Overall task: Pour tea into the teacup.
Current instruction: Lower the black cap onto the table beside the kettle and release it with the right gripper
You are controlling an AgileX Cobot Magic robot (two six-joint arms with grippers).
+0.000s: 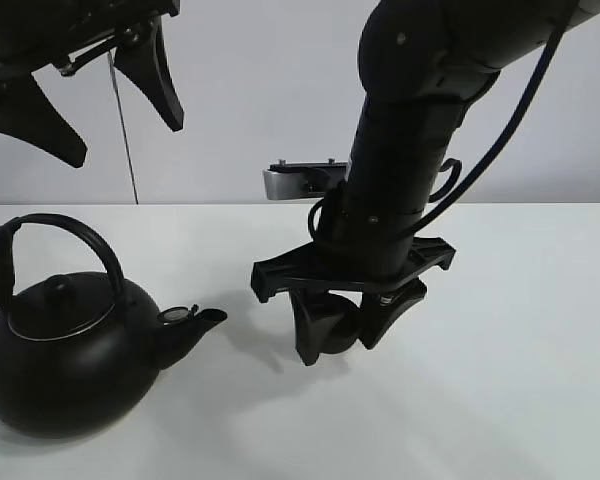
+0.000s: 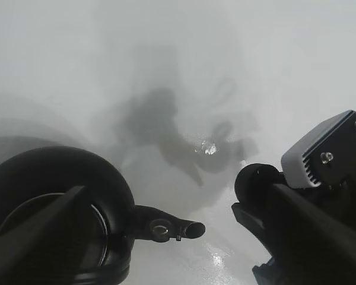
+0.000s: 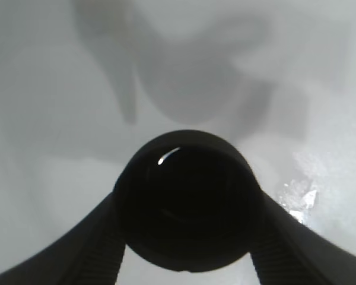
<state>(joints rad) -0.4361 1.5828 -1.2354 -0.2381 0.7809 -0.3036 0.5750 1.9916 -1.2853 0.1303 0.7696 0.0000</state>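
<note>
- On my high camera the teacup point(image 1: 332, 330) is just below the middle of the frame, at about 6 o'clock, low over the white tabletop point(image 1: 520, 380).
- The right jaws are closed around the teacup, one on each side, with the right arm point(image 1: 410, 150) coming down onto it from 1 o'clock.
- My right wrist feed confirms the grip. The teacup point(image 3: 187, 208) sits mouth-up with a dark, glossy inside, and both jaws press against its round wall.
- I cannot tell whether its base is touching the tabletop or hanging just above it.
- The black kettle point(image 1: 65, 370) stands upright on the tabletop at 8 o'clock, with its arched handle point(image 1: 70, 228) raised over the lid.
- Its spout point(image 1: 195, 325) points towards 3 o'clock, straight at the teacup. The two are near each other but clearly apart.
- The left jaws hang high at 10 o'clock, spread wide and holding nothing, well above the kettle and touching no part of it.
- The left wrist feed looks down on the kettle point(image 2: 53, 208) and its spout point(image 2: 172, 228), with the right arm point(image 2: 320, 196) on the far side of the spout.
</note>
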